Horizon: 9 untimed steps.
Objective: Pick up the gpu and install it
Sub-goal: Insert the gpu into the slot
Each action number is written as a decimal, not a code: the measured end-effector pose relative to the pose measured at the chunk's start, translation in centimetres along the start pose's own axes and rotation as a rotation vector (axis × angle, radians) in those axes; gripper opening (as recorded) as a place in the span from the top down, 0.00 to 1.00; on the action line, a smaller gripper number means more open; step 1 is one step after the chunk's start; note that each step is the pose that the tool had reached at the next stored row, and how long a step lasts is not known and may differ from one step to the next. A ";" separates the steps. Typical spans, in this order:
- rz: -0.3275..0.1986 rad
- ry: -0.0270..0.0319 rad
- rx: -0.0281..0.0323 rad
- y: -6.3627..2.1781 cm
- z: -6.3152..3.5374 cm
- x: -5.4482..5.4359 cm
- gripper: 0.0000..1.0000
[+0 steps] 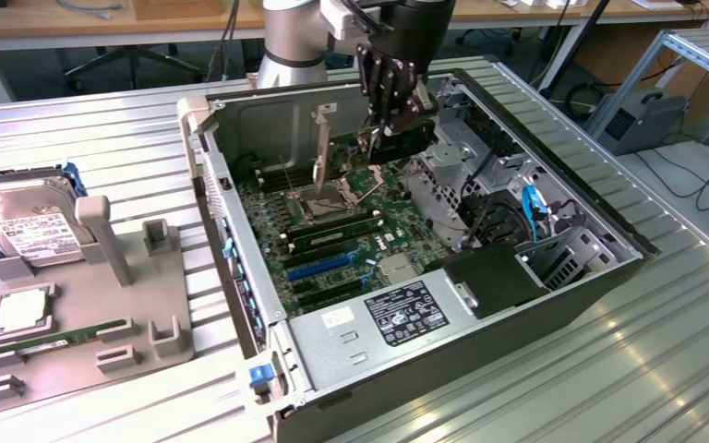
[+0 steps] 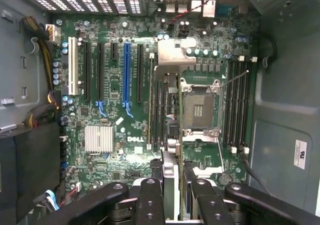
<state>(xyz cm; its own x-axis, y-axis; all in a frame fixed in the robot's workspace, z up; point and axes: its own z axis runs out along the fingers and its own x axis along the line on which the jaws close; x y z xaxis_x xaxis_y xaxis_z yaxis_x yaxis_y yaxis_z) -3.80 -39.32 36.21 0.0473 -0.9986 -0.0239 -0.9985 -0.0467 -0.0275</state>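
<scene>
Pickup done: gpu clamped edge-on in gripper, upper centre of exterior view, above motherboard inside case. Seemingly not seated in a slot; installing left.

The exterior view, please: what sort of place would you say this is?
Probably a robotics lab or workshop: a robot arm over an opened computer case on a ribbed metal table, a parts tray with a hard drive, desks behind.
</scene>
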 end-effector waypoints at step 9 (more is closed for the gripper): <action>0.043 0.0020 0.0010 -0.01 0.01 0.0 0.73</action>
<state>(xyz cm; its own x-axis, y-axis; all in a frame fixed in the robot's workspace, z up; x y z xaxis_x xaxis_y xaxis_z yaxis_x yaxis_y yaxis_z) -3.79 -39.32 36.20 0.0048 -0.9997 -0.0231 -0.9996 -0.0042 -0.0275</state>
